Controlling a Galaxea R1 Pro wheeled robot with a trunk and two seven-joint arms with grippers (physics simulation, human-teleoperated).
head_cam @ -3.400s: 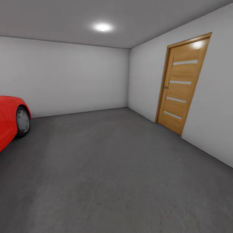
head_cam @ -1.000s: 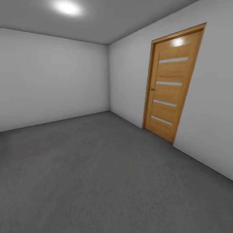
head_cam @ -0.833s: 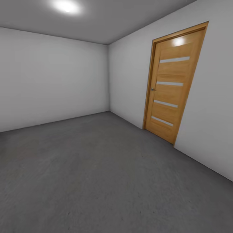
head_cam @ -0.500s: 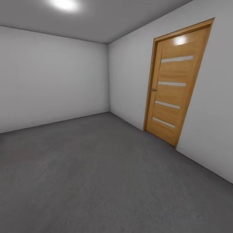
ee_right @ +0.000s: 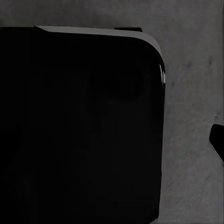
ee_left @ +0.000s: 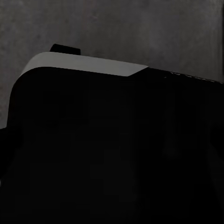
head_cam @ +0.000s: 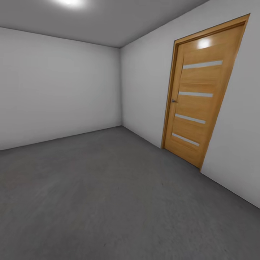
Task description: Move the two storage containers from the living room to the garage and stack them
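**In the garage, facing a closed door, no tubs in sight**

The head view looks across the garage: dark grey speckled concrete floor [head_cam: 108,195], plain white-grey walls [head_cam: 61,86], and a honey-brown wooden door [head_cam: 196,97] with four pale horizontal strips set in the right-hand wall. The door stands shut, its small handle [head_cam: 174,101] on the edge nearer the room's corner. A ceiling light [head_cam: 68,2] glows at the top edge and is mirrored as a bright spot high on the door.

The two storage containers cannot be placed from these pictures. My judgement is that the robot is travelling, most likely towards the door on its way to the living room, so the carrying has yet to start or is between trips.

Both wrist views add what the head view lacks: a close look downward. Each has a large black rounded body [ee_left: 112,154] in front of the lens, pale-lit along one edge, with the same grey concrete beyond it [ee_right: 191,93]. That suggests the arms hang tucked close to the robot for driving, which would keep them clear of the door frame. Whether the left or right jaws are spread or closed, or grip anything, I cannot tell.
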